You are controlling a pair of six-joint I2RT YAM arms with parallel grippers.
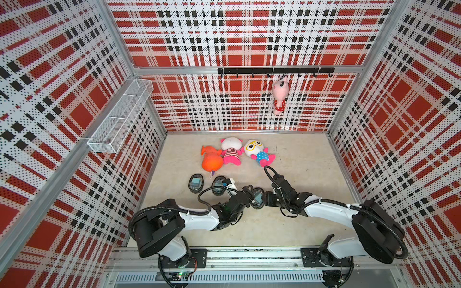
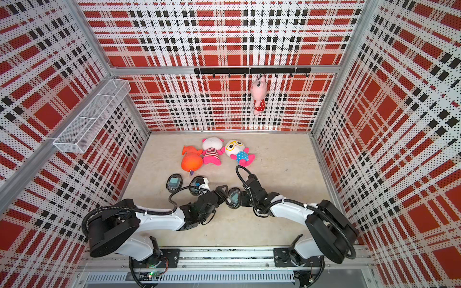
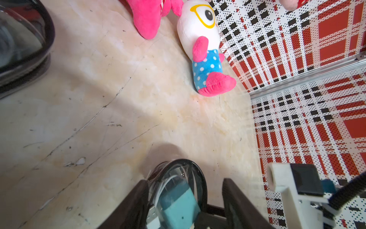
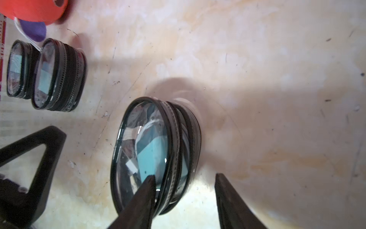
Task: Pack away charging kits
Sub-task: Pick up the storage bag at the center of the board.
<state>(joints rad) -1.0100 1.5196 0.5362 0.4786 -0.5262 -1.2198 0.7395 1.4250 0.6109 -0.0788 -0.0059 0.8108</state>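
Note:
A black oval case (image 1: 258, 198) (image 2: 234, 198) with a clear lid lies between both grippers. Through the lid show a teal adapter (image 4: 152, 156) (image 3: 178, 204) and a white cable (image 4: 145, 127). My left gripper (image 3: 185, 181) (image 1: 247, 194) stands open around the case's end: one finger touches its side, the other stays clear. My right gripper (image 4: 185, 176) (image 1: 267, 197) is open at the opposite end, one finger against the lid by the zip, nothing held. Two more cases (image 1: 196, 183) (image 1: 219, 185) to the left each hold a teal adapter (image 4: 15, 63) (image 4: 44, 77).
Three plush toys lie behind the cases: an orange one (image 1: 212, 160), a pink-striped one (image 1: 230, 152) and one with yellow glasses (image 1: 259, 152). A pink plush (image 1: 280, 96) hangs from the hook rail (image 1: 249, 71). A white wire basket (image 1: 119, 117) hangs on the left wall.

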